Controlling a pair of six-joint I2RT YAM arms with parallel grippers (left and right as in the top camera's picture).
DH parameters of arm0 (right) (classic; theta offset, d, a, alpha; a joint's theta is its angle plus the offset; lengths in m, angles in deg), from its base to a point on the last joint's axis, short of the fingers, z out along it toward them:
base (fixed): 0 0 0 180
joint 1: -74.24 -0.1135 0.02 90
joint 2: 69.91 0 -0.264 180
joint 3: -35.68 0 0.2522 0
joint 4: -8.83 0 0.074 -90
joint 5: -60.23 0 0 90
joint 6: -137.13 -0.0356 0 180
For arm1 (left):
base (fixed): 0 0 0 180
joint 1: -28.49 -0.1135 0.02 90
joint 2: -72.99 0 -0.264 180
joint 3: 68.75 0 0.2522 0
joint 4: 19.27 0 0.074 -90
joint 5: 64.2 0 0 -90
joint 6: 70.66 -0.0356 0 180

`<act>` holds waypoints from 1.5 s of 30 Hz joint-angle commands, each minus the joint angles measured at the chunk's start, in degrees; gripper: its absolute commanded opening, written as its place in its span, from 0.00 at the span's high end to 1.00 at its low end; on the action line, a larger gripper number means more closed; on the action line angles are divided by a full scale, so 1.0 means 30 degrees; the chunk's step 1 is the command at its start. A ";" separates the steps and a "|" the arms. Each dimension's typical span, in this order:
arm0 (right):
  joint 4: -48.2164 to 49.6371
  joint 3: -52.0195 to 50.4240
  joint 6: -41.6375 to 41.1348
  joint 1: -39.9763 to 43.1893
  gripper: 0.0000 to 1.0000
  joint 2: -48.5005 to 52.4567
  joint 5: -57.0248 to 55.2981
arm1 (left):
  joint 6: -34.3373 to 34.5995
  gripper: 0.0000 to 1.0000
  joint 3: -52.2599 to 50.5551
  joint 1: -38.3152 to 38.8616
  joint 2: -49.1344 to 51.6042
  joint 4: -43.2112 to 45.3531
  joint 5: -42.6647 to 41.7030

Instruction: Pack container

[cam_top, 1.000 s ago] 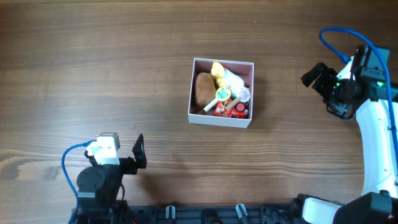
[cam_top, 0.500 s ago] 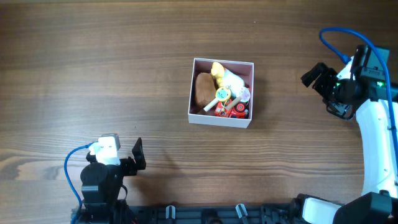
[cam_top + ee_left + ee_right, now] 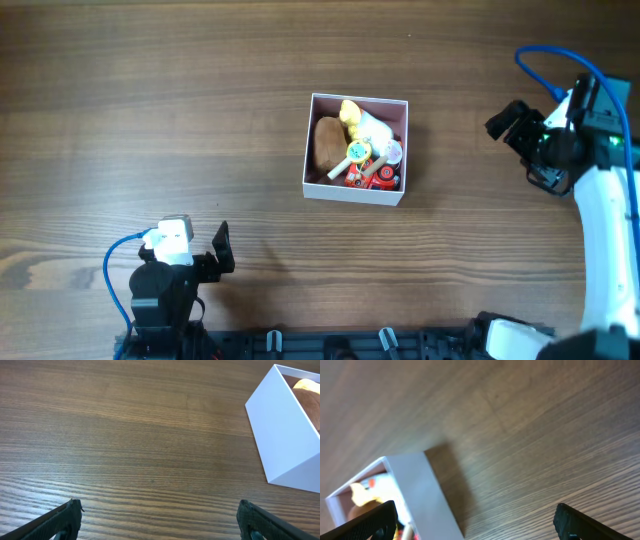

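Observation:
The container (image 3: 357, 198) is a square white-walled box in the middle of the wooden table, holding several toys: a brown one, a yellow one, white and red ones. Its white wall shows in the left wrist view (image 3: 285, 435) and in the right wrist view (image 3: 427, 495). My left gripper (image 3: 222, 247) is open and empty, low at the front left, far from the container; its fingers show in the left wrist view (image 3: 160, 517). My right gripper (image 3: 512, 122) is open and empty, to the right of the container; its fingers show in the right wrist view (image 3: 475, 520).
The wooden table (image 3: 150, 120) stretches all around the container. The left arm's base (image 3: 160, 300) stands at the front left edge. The right arm (image 3: 600, 230) with its blue cable runs along the right edge.
The left arm drew back slightly toward the front edge a second ago. The right arm shifted very slightly. The container and toys have not moved.

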 commanded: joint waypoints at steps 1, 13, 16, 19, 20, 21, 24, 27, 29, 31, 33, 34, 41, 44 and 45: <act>0.0007 -0.0189 -0.0058 -0.0889 0.00 -0.3373 -0.0525 | -0.0437 0.00 -0.0131 -0.0138 -0.0182 0.0022 -0.0430; 0.7278 -1.1373 0.4153 -0.2477 0.00 -1.6954 -0.2280 | -0.0437 0.00 -0.0131 -0.0138 -0.0182 0.0022 -0.0430; 0.8473 -1.4251 0.5085 -0.2477 0.01 -1.9985 -0.1705 | -0.0437 0.00 -0.0131 -0.0138 -0.0182 0.0022 -0.0430; 0.9041 -1.6342 0.5683 -0.2477 0.00 -2.2316 -0.1690 | -0.0437 0.00 -0.0131 -0.0138 -0.0182 0.0022 -0.0430; 0.9187 -1.6779 0.5960 -0.2484 0.01 -2.2790 -0.1676 | -0.0437 0.00 -0.0131 -0.0138 -0.0182 0.0022 -0.0423; 0.9311 -1.7187 0.5967 -0.2484 0.00 -2.3190 -0.1690 | -0.0437 0.00 -0.0131 -0.0138 -0.0182 0.0022 -0.0430; 0.9573 -1.8338 0.6426 -0.2484 0.00 -2.4217 -0.1698 | -0.0437 0.00 -0.0131 -0.0138 -0.0182 0.0022 -0.0430; 0.9741 -1.9620 0.6426 -0.2484 0.00 -2.5026 -0.3067 | -0.0437 0.00 -0.0131 -0.0138 -0.0182 0.0022 -0.0430; 1.0200 -2.0210 0.6441 -0.2484 0.01 -2.5369 -0.3497 | -0.0437 0.00 -0.0131 -0.0138 -0.0182 0.0022 -0.0430; 1.0426 -2.0232 0.6441 -0.2484 0.00 -2.5580 -0.3730 | -0.0437 0.00 -0.0131 -0.0138 -0.0182 0.0022 -0.0430; 1.0411 -2.0232 0.6441 -0.2484 0.00 -2.5594 -0.3934 | -0.0437 0.00 -0.0131 -0.0138 -0.0182 0.0022 -0.0430; 1.0404 -2.0232 0.6426 -0.2484 0.00 -2.5594 -0.3927 | -0.0437 0.00 -0.0131 -0.0138 -0.0182 0.0022 -0.0430; 1.0346 -2.0232 0.6302 -0.2477 0.00 -2.5551 -0.3861 | -0.0437 0.00 -0.0131 -0.0138 -0.0182 0.0022 -0.0430; 1.0346 -2.0232 0.6302 -0.2477 0.00 -2.5514 -0.3861 | -0.0437 0.00 -0.0131 -0.0138 -0.0182 0.0022 -0.0430; 1.0346 -2.0232 0.6309 -0.2477 0.00 -2.5514 -0.3861 | -0.0437 0.00 -0.0131 -0.0138 -0.0182 0.0022 -0.0430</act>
